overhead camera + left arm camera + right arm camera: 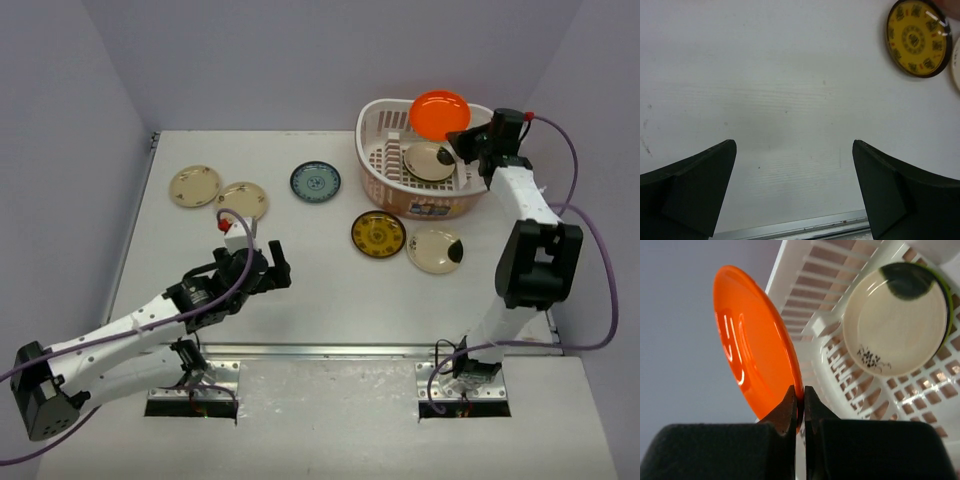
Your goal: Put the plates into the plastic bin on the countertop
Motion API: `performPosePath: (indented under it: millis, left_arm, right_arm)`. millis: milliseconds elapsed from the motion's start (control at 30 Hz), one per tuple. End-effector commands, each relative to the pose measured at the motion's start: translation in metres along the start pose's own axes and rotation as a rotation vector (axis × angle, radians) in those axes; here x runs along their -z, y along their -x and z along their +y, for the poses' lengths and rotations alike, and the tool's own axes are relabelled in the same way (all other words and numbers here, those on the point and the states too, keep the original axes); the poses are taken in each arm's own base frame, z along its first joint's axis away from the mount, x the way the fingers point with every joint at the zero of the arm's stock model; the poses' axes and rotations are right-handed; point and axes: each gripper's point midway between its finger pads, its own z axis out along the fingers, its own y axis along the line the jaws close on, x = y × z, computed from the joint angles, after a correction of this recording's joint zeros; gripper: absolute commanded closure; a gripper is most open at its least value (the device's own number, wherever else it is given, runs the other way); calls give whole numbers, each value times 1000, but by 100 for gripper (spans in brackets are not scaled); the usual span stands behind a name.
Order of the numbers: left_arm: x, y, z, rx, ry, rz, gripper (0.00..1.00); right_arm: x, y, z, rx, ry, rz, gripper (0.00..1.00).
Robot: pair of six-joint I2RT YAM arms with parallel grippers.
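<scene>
My right gripper (pixel 463 138) is shut on the rim of an orange plate (pixel 440 113) and holds it above the white plastic bin (pixel 385 181); the wrist view shows the orange plate (pixel 755 342) pinched at its edge. A cream plate with a dark patch (pixel 428 160) lies in the bin over a lime green one, and it also shows in the right wrist view (pixel 895 317). On the countertop lie two cream floral plates (pixel 195 186) (pixel 243 200), a blue plate (pixel 315 182), a brown-gold plate (pixel 378 235) and another cream dark-patch plate (pixel 435 250). My left gripper (pixel 268 268) is open and empty.
The countertop's metal front edge (pixel 805 227) runs just under my left fingers. The brown-gold plate (pixel 917 37) sits at the upper right of the left wrist view. Grey walls enclose the table on three sides.
</scene>
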Motion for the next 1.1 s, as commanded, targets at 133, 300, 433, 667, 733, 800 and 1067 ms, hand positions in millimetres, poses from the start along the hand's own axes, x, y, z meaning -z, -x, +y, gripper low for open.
performPosePath:
  millis: [133, 300, 433, 667, 733, 800, 1067]
  left_arm:
    - [-20, -10, -44, 26, -144, 42, 0]
    - [-28, -16, -52, 20, -162, 58, 0]
    - [-32, -13, -55, 25, -160, 44, 0]
    - [-48, -10, -76, 31, -185, 44, 0]
    - [-57, -11, -87, 34, -204, 47, 0]
    - [-72, -1, -111, 66, -256, 32, 0]
    - [-162, 0, -161, 69, -256, 114, 0]
  right_arm:
    - [-65, 33, -23, 49, -190, -156, 100]
    - [-93, 19, -41, 84, -214, -99, 99]
    - [-89, 15, -46, 90, -220, -92, 71]
    - [-46, 30, 0, 150, -135, -118, 19]
    - [-22, 32, 30, 175, -47, -112, 14]
    - [7, 30, 59, 213, 43, -112, 11]
    - [124, -35, 87, 417, 290, 85, 1]
